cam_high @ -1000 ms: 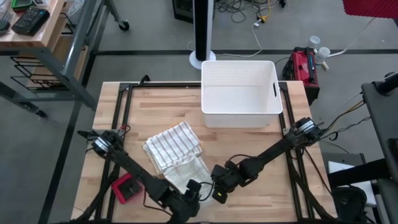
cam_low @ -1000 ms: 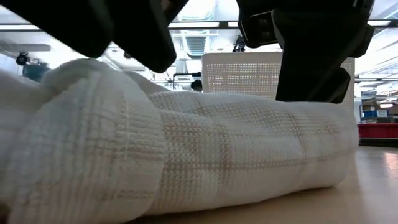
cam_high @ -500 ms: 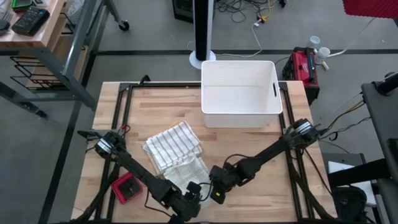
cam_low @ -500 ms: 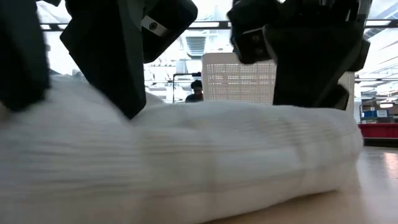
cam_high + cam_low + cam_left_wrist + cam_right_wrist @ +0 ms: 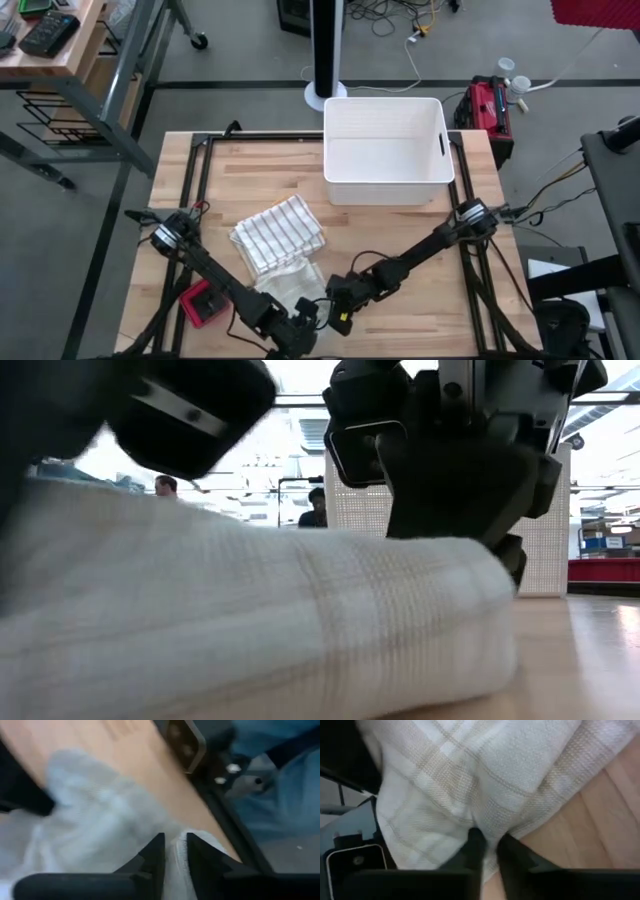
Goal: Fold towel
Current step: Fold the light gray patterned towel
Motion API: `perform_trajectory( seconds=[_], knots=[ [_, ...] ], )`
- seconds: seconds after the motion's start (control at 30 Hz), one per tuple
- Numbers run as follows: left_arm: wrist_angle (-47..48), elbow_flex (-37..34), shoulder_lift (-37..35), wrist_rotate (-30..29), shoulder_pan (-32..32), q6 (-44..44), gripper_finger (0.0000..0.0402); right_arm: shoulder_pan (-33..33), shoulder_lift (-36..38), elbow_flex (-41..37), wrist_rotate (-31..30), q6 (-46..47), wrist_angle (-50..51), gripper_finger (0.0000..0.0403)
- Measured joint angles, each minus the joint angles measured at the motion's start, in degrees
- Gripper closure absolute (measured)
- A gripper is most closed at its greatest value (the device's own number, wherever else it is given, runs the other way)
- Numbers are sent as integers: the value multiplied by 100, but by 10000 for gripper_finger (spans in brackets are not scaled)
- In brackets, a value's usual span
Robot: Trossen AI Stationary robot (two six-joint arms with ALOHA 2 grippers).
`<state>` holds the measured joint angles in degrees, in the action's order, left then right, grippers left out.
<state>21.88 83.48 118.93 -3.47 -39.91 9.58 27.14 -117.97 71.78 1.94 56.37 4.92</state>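
Note:
The towel (image 5: 279, 246), white with beige stripes, lies crumpled on the near-left part of the table. A separate striped, folded cloth is toward the far side and the paler towel (image 5: 298, 283) toward the near edge. In the low view the towel (image 5: 250, 620) fills the foreground as a thick roll. My left gripper (image 5: 303, 318) and my right gripper (image 5: 338, 308) sit side by side at the towel's near edge, each shut on cloth. The left wrist view shows my left gripper (image 5: 173, 851), and the right wrist view shows my right gripper (image 5: 489, 842). My left gripper pinches a bunched bit of the towel's near edge (image 5: 175, 862) between its two fingers; how many layers, I cannot tell. The cloth beyond it lies slack on the wood. My right gripper pinches a gathered fold of the towel (image 5: 487, 822) between its two fingers, coming down on it from above. The cloth puckers at the fingers, and the rest lies on the table.
A white bin (image 5: 385, 150) stands at the table's far edge, right of middle. A red and black object (image 5: 203, 302) lies near the near-left corner, beside my left arm. Bare wood (image 5: 430, 310) lies right of the grippers. People show in the room behind (image 5: 165, 485).
Both grippers have moved a little toward the table's left and near edge, coming down and closing on the towel. The towel has been dragged along with them: in the low view its right end has drawn back to the left. The separate striped cloth has stayed put.

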Motion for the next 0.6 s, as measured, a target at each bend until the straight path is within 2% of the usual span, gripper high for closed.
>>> perform_trajectory(
  seconds=[0.07,0.2,0.37,0.6],
  knots=[
    [2,0,-2,51,-81,27,356,6,52,-8,-164,-45,28,388],
    [160,-2,-72,150,-204,358,394,-7,121,9,-351,-41,181,396],
    [532,4,-149,330,-314,817,386,-3,151,120,-608,22,760,400],
    [577,4,-177,1061,-556,1270,398,37,161,170,-847,82,1042,402]
  ],
)
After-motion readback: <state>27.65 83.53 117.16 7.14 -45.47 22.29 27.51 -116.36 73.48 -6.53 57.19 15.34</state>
